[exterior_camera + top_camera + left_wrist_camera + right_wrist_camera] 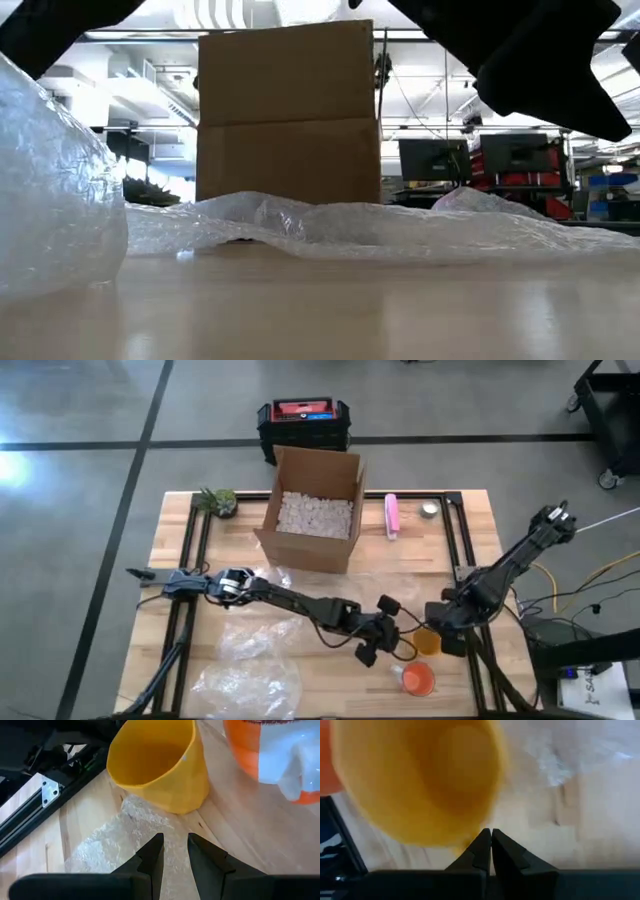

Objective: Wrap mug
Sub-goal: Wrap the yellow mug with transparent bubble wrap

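A yellow mug (428, 641) stands at the right of the table on an edge of the bubble wrap (125, 840); its mouth (150, 750) is open to both wrist views. My left gripper (175, 851) reaches in from the table's left, its fingers a little apart above the wrap, just short of the mug. My right gripper (490, 836) is shut, its tips at the mug's rim (470, 840). An orange mug (418, 678) stands nearer the front edge. My left gripper hovers low over the bubble wrap; whether its fingers (150, 857) touch the sheet cannot be told. My right gripper comes from above on the table's right side, its shut fingertips (482, 842) at the outer edge of the yellow mug's rim; I cannot tell whether they touch it.
An open cardboard box (310, 510) of white packing bits stands at the back centre. More crumpled bubble wrap (250, 675) lies front left. A pink object (392, 515), a small round tin (430, 510) and a small plant (218, 501) sit along the far edge.
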### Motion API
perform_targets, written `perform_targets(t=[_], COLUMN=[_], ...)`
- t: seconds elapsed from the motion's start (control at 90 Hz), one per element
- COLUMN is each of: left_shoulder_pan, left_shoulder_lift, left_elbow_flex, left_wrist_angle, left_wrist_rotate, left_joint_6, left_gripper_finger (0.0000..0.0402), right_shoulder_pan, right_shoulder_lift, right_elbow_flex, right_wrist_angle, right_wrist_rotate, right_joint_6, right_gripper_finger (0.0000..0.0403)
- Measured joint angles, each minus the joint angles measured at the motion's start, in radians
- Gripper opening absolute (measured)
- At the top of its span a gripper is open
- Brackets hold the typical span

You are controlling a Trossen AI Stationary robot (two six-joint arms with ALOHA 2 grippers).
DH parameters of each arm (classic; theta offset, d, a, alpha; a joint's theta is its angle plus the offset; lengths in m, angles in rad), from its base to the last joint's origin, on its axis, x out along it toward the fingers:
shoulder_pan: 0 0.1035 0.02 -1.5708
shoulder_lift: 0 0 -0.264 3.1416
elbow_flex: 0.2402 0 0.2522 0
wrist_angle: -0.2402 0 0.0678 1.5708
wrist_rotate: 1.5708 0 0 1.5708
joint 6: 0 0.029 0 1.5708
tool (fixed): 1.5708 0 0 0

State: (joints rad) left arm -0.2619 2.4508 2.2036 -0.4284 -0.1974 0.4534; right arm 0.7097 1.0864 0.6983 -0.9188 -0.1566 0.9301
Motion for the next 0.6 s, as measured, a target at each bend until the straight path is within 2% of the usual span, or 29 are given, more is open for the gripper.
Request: perform_targets(t=[0.367, 0.6], left_shoulder_pan=[-0.009, -0.014], left_shoulder_lift=[-0.002, -0.048], left_elbow_flex=[0.000, 0.001], left_wrist_angle=[-0.003, -0.025], left_wrist_rotate=[-0.001, 0.000], left_joint_6=[0.031, 0.075], left_gripper_finger=[0.0074, 0.0074], right_shoulder_pan=[-0.014, -0.057], right_shoulder_lift=[0.075, 0.068], right_elbow_flex=[0.000, 0.000], right_wrist_angle=[0.118, 0.177], right_wrist_rotate=[0.103, 0.117], right_joint_6=[-0.073, -0.131], right_gripper_finger=[0.0000, 0.0000])
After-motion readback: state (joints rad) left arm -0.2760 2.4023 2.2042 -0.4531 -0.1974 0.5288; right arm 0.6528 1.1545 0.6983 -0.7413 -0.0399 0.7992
